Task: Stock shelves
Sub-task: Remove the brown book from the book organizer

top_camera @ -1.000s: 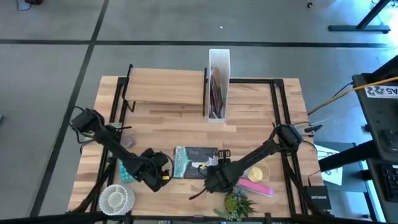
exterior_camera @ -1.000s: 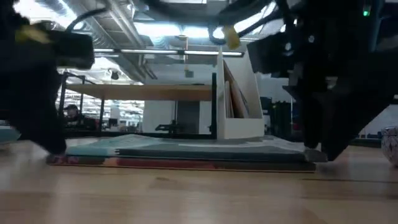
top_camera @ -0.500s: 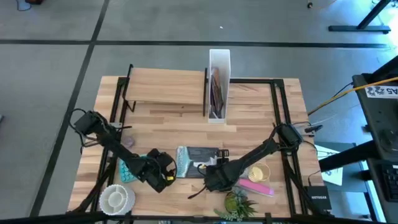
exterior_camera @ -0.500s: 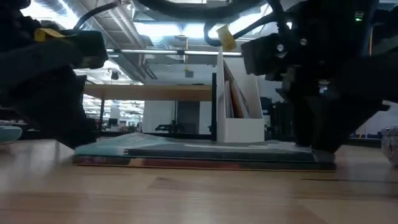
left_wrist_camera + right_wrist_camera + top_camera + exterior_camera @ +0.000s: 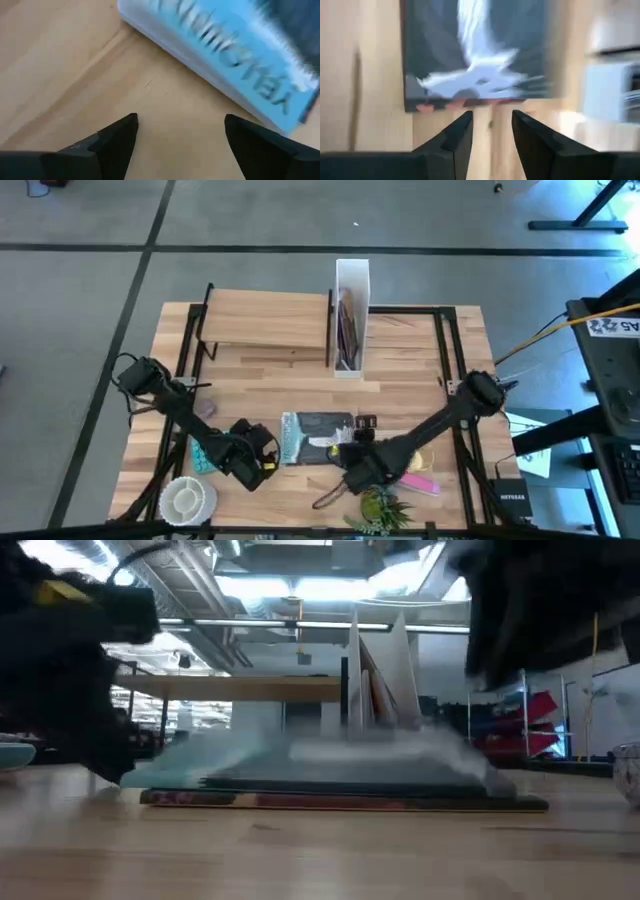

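The shelves [image 5: 265, 320] stand at the table's far left, their board [image 5: 240, 688] bare, with a tall white file box [image 5: 351, 315] beside them. A dark-covered book with a teal spine edge [image 5: 315, 438] lies flat near the table's middle on a red book [image 5: 340, 802]. My left gripper [image 5: 262, 458] is open just left of the stack; in its wrist view the teal edge [image 5: 225, 55] lies ahead of the gripper [image 5: 180, 120]. My right gripper [image 5: 358, 468] is open with a narrow gap, off the stack's near right corner; the dark cover [image 5: 475, 55] lies ahead of it [image 5: 492, 112].
A white bowl [image 5: 187, 498] and a teal item [image 5: 203, 452] sit near left. A small plant [image 5: 380, 505], a pink item [image 5: 418, 482] and a clear cup [image 5: 415, 455] sit near right.
My right gripper has pulled back from the books' right end toward the table's near right and has risen. The book stack has slid a little toward the table's right edge. My left gripper went toward the right with it, then eased back.
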Available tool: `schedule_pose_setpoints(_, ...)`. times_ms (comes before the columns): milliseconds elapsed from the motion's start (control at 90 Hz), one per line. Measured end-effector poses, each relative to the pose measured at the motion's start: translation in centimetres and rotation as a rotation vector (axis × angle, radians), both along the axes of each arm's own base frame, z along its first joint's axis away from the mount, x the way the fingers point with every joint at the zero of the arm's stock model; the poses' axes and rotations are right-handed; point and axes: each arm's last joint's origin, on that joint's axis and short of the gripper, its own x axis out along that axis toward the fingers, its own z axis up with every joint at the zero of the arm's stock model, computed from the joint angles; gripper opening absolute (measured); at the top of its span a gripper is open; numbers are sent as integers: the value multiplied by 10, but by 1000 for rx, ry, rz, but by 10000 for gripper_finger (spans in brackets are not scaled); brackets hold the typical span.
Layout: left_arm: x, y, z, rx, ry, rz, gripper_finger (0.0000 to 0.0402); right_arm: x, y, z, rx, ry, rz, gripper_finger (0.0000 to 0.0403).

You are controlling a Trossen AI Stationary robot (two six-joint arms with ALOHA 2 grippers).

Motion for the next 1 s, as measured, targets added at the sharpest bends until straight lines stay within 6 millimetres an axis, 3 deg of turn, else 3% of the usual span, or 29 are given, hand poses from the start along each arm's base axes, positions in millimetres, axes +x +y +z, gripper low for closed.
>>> schedule_pose_setpoints(133,-3,-3,0,12,-16,2,282,-17,1,21,39,-99,-15,121)
schedule_pose_setpoints(267,-4,-4,1,27,-37,1,282,-25,-6,24,55,-166,-21,131)
schedule_pose_setpoints(533,1,-8,3,18,-98,-11,282,-16,-49,-17,-226,-462,-182,186)
schedule_pose_setpoints(667,2,-9,4,18,-112,-26,282,-3,-74,-20,-319,-566,-295,204)
schedule_pose_setpoints(744,3,-9,4,17,-117,-27,282,7,-87,-12,-370,-585,-332,206)
schedule_pose_setpoints(844,3,-9,4,24,-128,-24,282,20,-109,13,-377,-607,-393,202)
schedule_pose_setpoints(1000,3,-9,5,31,-137,-23,282,29,-160,43,-285,-590,-490,191)
